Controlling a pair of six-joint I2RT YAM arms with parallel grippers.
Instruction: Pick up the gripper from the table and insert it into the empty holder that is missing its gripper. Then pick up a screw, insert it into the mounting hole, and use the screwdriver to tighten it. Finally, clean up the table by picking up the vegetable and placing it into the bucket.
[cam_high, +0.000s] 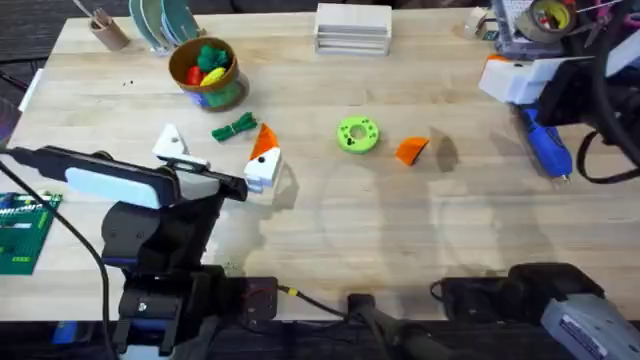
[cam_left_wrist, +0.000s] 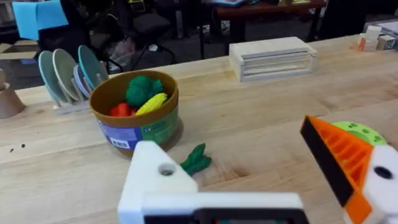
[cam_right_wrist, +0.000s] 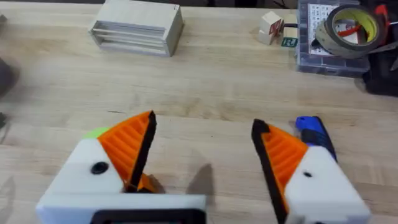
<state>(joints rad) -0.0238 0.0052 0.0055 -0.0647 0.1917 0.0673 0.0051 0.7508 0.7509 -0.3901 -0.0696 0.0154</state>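
The loose orange gripper (cam_high: 411, 150) lies on the table right of the green disc (cam_high: 358, 134). My left gripper (cam_high: 215, 143) is open, low over the table. One side is the bare white holder (cam_high: 172, 145) (cam_left_wrist: 155, 180); the other mount carries an orange finger (cam_left_wrist: 336, 155). The dark-green vegetable (cam_high: 235, 127) (cam_left_wrist: 196, 160) lies between their tips, in front of the bucket (cam_high: 178, 62) (cam_left_wrist: 143, 130), which holds toy food. The blue screwdriver (cam_high: 545, 145) (cam_right_wrist: 314, 134) lies at the right. My right gripper (cam_right_wrist: 204, 121) is open above the table, with the orange wedge (cam_right_wrist: 148, 182) partly hidden behind one finger.
A white slotted box (cam_high: 352, 28) stands at the back centre, with a plate rack (cam_high: 160, 22) and a tan cup (cam_high: 108, 30) at the back left. A tape roll on a parts box (cam_high: 545, 18) and a white device with cables (cam_high: 515, 78) occupy the back right. A green circuit board (cam_high: 22, 232) lies front left.
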